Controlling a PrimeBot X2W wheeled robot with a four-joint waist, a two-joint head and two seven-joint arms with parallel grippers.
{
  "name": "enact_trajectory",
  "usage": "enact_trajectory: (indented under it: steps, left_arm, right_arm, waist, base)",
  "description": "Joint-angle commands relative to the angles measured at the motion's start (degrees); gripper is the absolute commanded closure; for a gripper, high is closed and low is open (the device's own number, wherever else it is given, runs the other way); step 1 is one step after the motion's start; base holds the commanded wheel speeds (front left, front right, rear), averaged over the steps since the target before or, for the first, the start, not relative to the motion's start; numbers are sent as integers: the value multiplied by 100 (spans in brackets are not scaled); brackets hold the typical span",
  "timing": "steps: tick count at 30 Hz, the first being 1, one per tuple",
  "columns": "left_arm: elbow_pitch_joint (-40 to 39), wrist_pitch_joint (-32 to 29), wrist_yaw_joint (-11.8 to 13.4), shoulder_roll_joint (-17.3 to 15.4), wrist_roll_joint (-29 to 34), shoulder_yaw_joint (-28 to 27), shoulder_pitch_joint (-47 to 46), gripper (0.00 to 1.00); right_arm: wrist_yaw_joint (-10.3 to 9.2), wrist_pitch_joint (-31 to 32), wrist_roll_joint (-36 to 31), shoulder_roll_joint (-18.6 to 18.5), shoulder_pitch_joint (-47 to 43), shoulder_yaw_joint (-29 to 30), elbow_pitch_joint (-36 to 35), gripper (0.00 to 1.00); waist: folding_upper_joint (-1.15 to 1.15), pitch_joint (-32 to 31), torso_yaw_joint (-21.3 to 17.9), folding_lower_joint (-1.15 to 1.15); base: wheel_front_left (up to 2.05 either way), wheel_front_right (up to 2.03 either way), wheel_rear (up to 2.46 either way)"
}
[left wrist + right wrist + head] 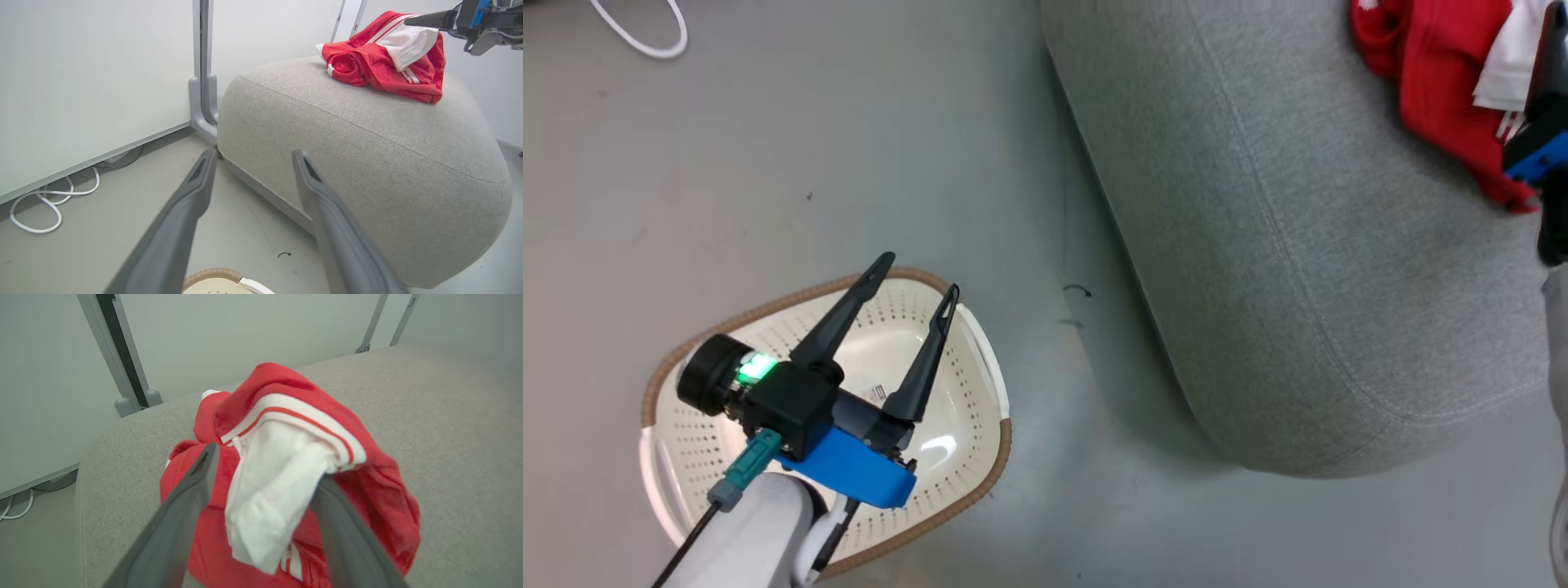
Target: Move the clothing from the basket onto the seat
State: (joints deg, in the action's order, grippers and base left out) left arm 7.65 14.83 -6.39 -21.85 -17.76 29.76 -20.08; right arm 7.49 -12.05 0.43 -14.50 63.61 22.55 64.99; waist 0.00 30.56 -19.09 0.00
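Since the seat (1298,245) is where it all sits, the basket (1005,445) on the floor (809,147) looks empty. The clothing (286,465) lies heaped on top, right between the right gripper's (265,465) splayed fingers, not pinched. The left gripper (920,273), spread wide too, hangs over the basket, well apart.

Clothing (380,69) on seat (367,163); basket (964,482) on floor (768,163)

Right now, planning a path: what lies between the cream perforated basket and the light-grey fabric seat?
Bare grey floor with small dark scuffs, in head view.
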Motion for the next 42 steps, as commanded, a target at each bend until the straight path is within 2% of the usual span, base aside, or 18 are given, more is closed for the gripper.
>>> enact_trajectory:
  steps: [1, 7, 13, 20, 28, 36, 42]
  left_arm:
    - [48, 36, -13, 52, -47, -15, 56, 0]
    - [224, 41, -33, 360, -134, -200, 304, 0]
    - [298, 43, -64, 594, -153, -554, 723, 0]
    - [415, 44, -77, 889, -114, -922, 1155, 0]
    - [589, 45, -112, 1132, -57, -1190, 1391, 0]
    - [752, 45, -119, 1285, -31, -1577, 1592, 0]
    - [850, 45, -122, 1353, 18, -1860, 1773, 0]
  right_arm:
    - [2, -46, -27, -5, -125, -33, 37, 0]
    - [1, -226, -210, -49, -719, -263, 60, 0]
    - [1, -309, -372, 278, -1393, -586, -280, 0]
    - [2, -316, -176, 690, -2475, -1151, -1735, 0]
    - [2, -316, 69, 864, -3802, -1739, -3264, 0]
    - [2, 36, 357, 1024, -4833, -2047, -4324, 0]
    - [2, 276, 419, 1118, -5411, -2154, -4807, 0]
  waist:
    - [0, -256, 50, 0]
    - [0, -805, 148, 0]
    - [0, -1380, 222, 0]
    - [0, -1961, 339, 0]
    - [0, -2365, 692, 0]
    - [0, -2627, 1156, 0]
    - [0, -2777, 1508, 0]
  base:
    - [0, 0, 0]
    - [0, 0, 0]
    - [0, 0, 0]
    - [0, 0, 0]
    - [0, 0, 0]
    - [0, 0, 0]
    - [0, 0, 0]
